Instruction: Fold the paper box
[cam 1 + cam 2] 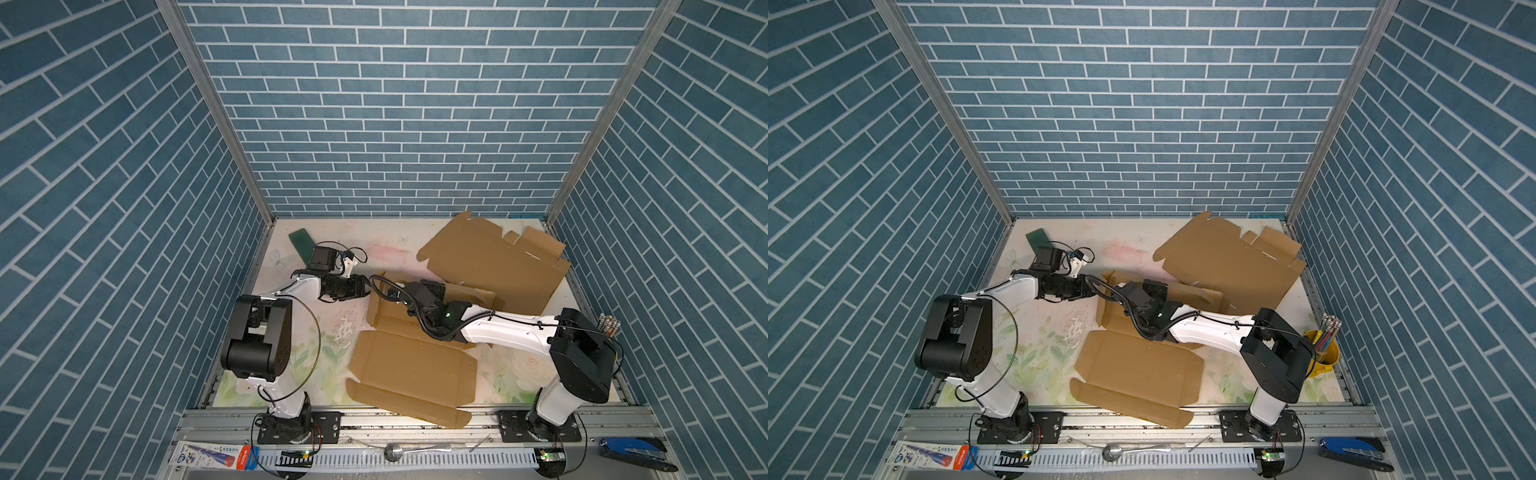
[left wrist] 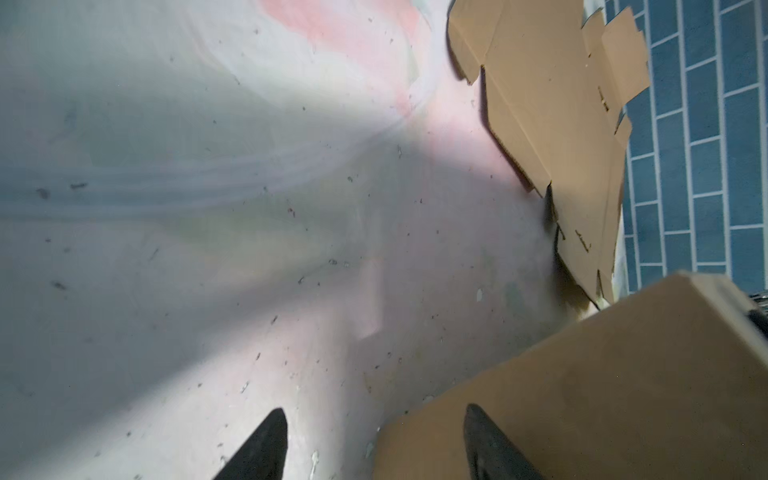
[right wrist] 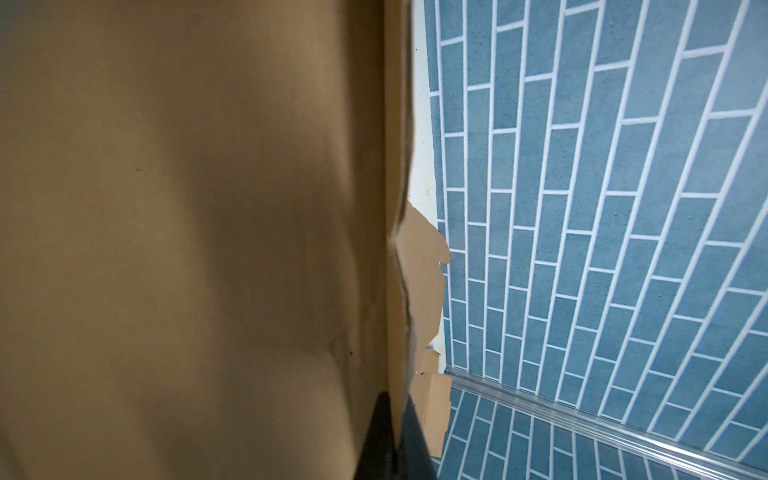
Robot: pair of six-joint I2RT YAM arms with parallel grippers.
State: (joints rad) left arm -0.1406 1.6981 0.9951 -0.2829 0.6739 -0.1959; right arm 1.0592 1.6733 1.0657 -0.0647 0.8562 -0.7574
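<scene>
Box fold barely begun: paper box point(image 1: 411, 365) mostly flat on tabletop point(image 1: 332, 257), near flap overhanging front rail point(image 1: 365, 419).
Mid-sheet, right gripper point(image 3: 397, 409) pinches a raised panel edge. Left gripper point(image 2: 374, 409) is open just beside lifted side flap point(image 1: 374, 307), holding nothing. Walls and tabs not yet folded. Far corner: second cardboard blank point(image 1: 494, 266), unfolded.

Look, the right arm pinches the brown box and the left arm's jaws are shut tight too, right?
Not quite. The left gripper has its jaws open, as the left wrist view shows. The right gripper does pinch the paper box.
</scene>
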